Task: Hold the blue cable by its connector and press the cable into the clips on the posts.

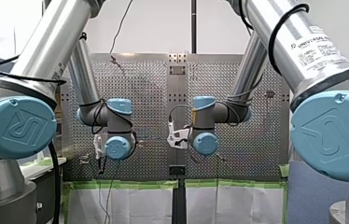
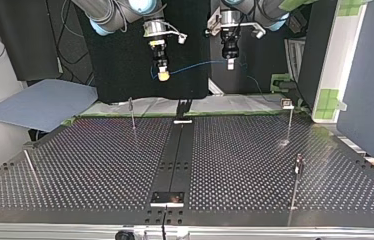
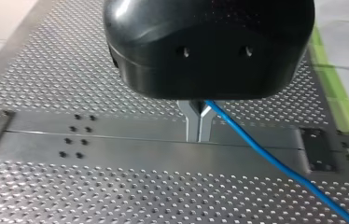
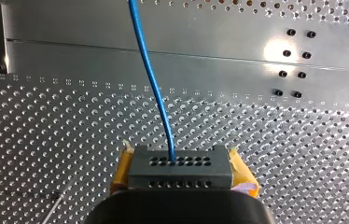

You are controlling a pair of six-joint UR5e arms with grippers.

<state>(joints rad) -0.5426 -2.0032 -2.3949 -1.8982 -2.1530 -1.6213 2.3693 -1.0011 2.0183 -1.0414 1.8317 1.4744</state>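
Note:
The blue cable (image 2: pixel 195 66) hangs in a shallow arc between my two grippers, well above the perforated table (image 2: pixel 100 165). My right gripper (image 4: pixel 180 171) has its yellow pads (image 4: pixel 122 171) shut on the grey connector block (image 4: pixel 180 164), out of whose face the blue cable (image 4: pixel 156 93) runs ahead. In the top view this right gripper (image 2: pixel 163 76) is at the left. My left gripper (image 3: pixel 198 136) has its metal fingers shut on the blue cable (image 3: pixel 266 156), which trails away to one side. The left gripper (image 2: pixel 230 64) is at the top view's right.
Thin posts stand on the table: one (image 2: pixel 132 111) at the far left, one (image 2: pixel 289 117) at the far right with a clip on top, one (image 2: pixel 298 172) nearer on the right. A fourth post stands at the left. A dark centre strip (image 2: pixel 175 155) divides the table.

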